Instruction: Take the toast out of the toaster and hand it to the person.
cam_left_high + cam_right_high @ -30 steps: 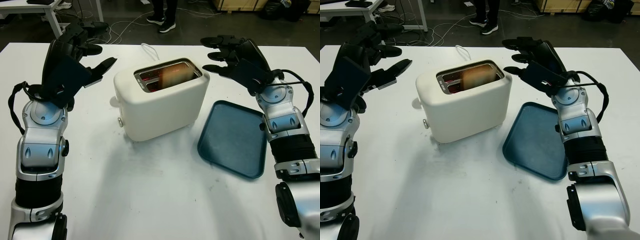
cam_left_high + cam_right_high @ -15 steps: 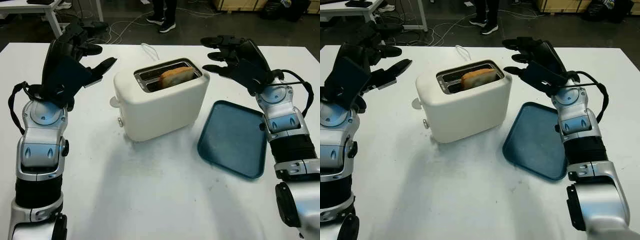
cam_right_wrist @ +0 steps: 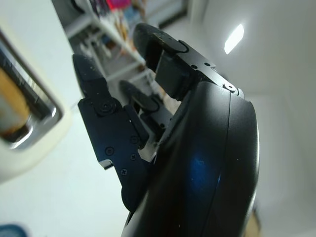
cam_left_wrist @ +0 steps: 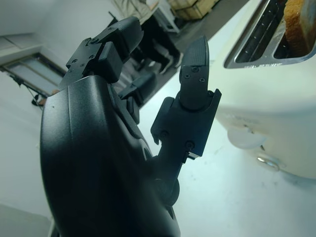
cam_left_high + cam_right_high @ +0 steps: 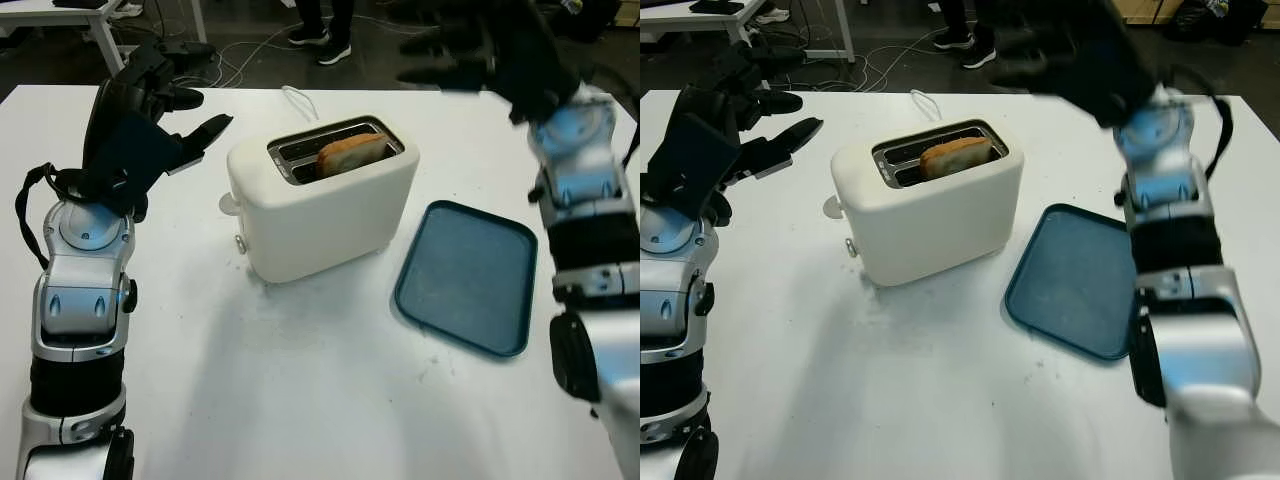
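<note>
Workshop floor with loose cables and a person's legs [image 5: 318, 25] in the background, and up front a white table [image 5: 300, 380] holding a white two-slot toaster [image 5: 322, 205] with a dark blue tray [image 5: 465, 275] lying just beside it on the robot's right. The toast [image 5: 352, 153] sits popped up in the slot nearer the robot, its top edge poking out, which I'd guess makes it easy to pinch. The left hand [image 5: 150, 110] hangs open and empty off the toaster's left side, and the right hand [image 5: 480, 45] is open, holding nothing, raised above the table's far edge beyond the toaster's right end.
</note>
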Robot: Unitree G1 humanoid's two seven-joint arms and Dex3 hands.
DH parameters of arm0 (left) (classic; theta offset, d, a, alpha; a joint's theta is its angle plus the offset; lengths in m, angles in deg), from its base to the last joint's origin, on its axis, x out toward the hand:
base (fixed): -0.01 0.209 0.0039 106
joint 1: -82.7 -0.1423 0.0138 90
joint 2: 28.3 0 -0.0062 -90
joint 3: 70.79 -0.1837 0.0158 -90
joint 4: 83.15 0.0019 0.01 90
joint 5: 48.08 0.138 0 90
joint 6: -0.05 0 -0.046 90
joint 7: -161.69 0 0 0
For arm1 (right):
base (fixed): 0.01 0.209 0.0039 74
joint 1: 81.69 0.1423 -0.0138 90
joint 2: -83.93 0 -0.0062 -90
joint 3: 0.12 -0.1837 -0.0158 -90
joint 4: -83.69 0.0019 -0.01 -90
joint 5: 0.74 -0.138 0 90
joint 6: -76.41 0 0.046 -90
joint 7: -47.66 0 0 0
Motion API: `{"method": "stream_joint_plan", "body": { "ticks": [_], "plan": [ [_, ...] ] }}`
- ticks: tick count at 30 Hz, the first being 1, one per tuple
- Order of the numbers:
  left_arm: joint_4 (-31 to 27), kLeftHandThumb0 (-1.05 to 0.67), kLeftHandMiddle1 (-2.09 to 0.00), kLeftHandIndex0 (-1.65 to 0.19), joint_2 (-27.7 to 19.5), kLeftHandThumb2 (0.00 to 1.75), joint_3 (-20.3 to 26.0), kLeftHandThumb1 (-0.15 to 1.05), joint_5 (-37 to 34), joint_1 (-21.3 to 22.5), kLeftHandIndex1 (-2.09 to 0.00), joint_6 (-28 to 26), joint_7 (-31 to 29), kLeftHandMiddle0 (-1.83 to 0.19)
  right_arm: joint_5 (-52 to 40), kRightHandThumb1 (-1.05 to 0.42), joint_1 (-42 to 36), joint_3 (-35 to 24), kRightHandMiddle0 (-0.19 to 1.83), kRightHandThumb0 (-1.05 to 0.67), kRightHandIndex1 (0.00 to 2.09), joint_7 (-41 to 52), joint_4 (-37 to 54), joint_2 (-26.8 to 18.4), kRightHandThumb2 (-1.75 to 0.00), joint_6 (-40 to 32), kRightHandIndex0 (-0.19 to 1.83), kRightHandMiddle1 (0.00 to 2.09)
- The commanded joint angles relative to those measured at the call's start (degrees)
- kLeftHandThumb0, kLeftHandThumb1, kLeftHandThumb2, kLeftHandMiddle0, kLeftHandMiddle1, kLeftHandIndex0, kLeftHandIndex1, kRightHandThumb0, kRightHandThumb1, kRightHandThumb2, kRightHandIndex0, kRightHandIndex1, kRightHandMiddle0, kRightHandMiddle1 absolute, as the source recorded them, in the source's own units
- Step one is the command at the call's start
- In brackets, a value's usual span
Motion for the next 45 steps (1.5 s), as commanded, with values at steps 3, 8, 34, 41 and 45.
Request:
{"method": "stream_joint_plan", "body": {
  "ticks": [3, 8, 34, 41, 45],
  "plan": [
    [-0.07, -0.31, -1.02, -0.27, -0.40, 0.37, 0.24, 0.75, 0.09, 0.27, -0.67, 0.46, 0.07, -0.15, 2.02, -0.61, 2.78, 4.14, 1.07, -0.41, 0.52, 4.82, 1.00, 0.16, 0.00, -0.10, 1.01, 0.14],
    [0.02, -0.32, -1.02, -0.27, -0.50, 0.37, 0.21, 0.74, 0.07, 0.30, -0.67, 0.67, -0.07, -0.15, 6.34, -0.57, 2.99, 8.77, 1.05, -0.30, 0.58, 7.96, 2.91, 0.31, -0.01, -1.48, 0.94, 0.11],
    [-0.34, -0.32, -0.99, -0.29, -0.28, 0.34, 0.01, 0.77, 0.29, -0.40, -0.63, 0.34, 0.12, -0.17, 24.08, -0.68, 4.61, 19.19, 1.04, -0.18, 0.62, 8.83, -1.90, -2.66, -0.01, 4.43, 0.93, 0.04],
    [-0.42, -0.32, -0.97, -0.30, -0.15, 0.33, 0.10, 0.77, 0.19, -0.51, -0.62, 0.33, 0.19, -0.18, 23.95, -0.71, 4.71, 18.72, 1.14, -0.17, 1.31, 8.52, -2.43, -2.62, 0.00, 5.02, 0.85, 0.06],
    [-0.50, -0.33, -0.97, -0.30, -0.25, 0.32, 0.02, 0.77, 0.33, -0.53, -0.61, 0.11, 0.18, -0.17, 23.96, -0.72, 4.78, 18.99, 1.19, -0.17, 1.28, 8.91, -2.86, -2.26, 0.00, 4.76, 0.85, 0.08]
  ]
}}
